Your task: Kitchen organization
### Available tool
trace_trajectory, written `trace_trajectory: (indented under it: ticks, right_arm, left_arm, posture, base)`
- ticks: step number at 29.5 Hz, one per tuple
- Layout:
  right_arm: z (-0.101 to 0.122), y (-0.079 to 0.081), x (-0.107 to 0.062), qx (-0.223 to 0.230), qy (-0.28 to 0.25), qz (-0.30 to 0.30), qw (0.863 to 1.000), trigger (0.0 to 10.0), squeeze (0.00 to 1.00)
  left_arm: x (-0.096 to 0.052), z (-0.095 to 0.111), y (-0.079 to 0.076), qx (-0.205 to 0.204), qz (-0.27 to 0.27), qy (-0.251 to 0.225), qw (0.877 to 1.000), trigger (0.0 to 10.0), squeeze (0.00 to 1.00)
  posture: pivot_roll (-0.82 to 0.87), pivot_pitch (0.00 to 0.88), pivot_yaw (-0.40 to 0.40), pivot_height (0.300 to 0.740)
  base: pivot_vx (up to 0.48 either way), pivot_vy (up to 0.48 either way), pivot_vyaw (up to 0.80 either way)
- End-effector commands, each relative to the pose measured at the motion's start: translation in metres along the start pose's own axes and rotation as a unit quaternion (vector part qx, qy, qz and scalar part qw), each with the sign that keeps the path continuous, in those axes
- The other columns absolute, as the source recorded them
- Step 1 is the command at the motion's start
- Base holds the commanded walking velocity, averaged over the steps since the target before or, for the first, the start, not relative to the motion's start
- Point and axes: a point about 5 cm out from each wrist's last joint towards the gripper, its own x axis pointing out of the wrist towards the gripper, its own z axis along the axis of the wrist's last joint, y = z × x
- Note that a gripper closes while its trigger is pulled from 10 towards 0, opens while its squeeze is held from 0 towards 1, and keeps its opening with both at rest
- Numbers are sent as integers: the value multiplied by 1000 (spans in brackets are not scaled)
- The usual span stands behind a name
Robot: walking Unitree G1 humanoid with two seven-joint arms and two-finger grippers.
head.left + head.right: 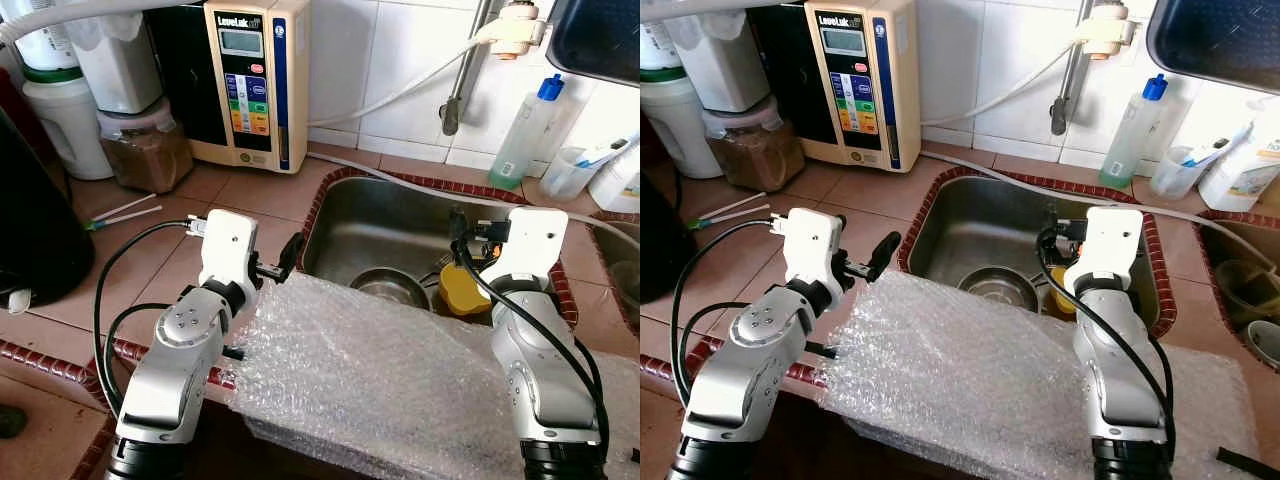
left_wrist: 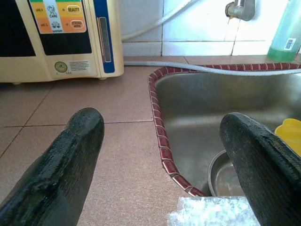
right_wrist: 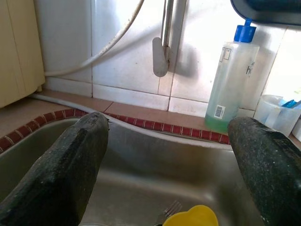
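- Left end effector (image 1: 277,262): you have it over the brown-tiled tabletop (image 1: 250,190), just beside the sink's left rim; its two black fingers (image 2: 70,155) stand wide apart with nothing between them.
- Right end effector (image 3: 169,155): you have it hanging over the sink basin; its fingers (image 3: 70,160) are spread apart and hold nothing.
- Sink (image 1: 380,215): steel basin set into the tabletop, edged with dark red tiles.
- Steel bowl (image 1: 392,287): lying on the sink floor, its near edge hidden by the bubble wrap.
- Yellow item (image 1: 463,290): in the sink, just beside the right arm; a fork (image 3: 167,210) shows touching it in the right wrist view.
- Bubble wrap sheet (image 1: 370,380): lying across the front of the sink and the tabletop edge, between your two arms.
- Water ioniser unit (image 1: 255,80): cream with coloured buttons, upright against the tiled wall, left of the sink.
- Jar of brown contents (image 1: 148,150): left of the ioniser.
- White hose (image 1: 400,90): running along the wall to a fitting near the tap pipe.
- Clear bottle with blue cap (image 1: 528,130): green liquid at its base, standing behind the sink on the right.
- Small clear cup (image 1: 570,170): beside that bottle.
- Two white sticks (image 1: 125,213): lying on the tabletop, left of the left arm.
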Motion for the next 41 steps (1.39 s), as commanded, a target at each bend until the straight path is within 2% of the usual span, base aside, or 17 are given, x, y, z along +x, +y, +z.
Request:
trace_trajectory:
  ticks: [1, 28, 41]
  right_arm:
    - [10, -1, 3, 6, -17, -8, 1000, 10000, 0]
    - [11, -9, 3, -1, -18, -24, 1000, 10000, 0]
    - [9, -12, 2, -3, -15, -28, 999, 10000, 0]
  left_arm:
    - [3, 1, -1, 2, -2, 5, 1000, 10000, 0]
    - [8, 3, -5, -2, -13, 9, 1000, 10000, 0]
    - [9, -2, -9, -4, -20, 13, 1000, 10000, 0]
  posture:
    - [37, 0, 11, 740]
    - [23, 0, 20, 740]
    - [22, 0, 19, 740]
  base:
    - [-244, 0, 0]
    - [-276, 0, 0]
    - [-262, 0, 0]
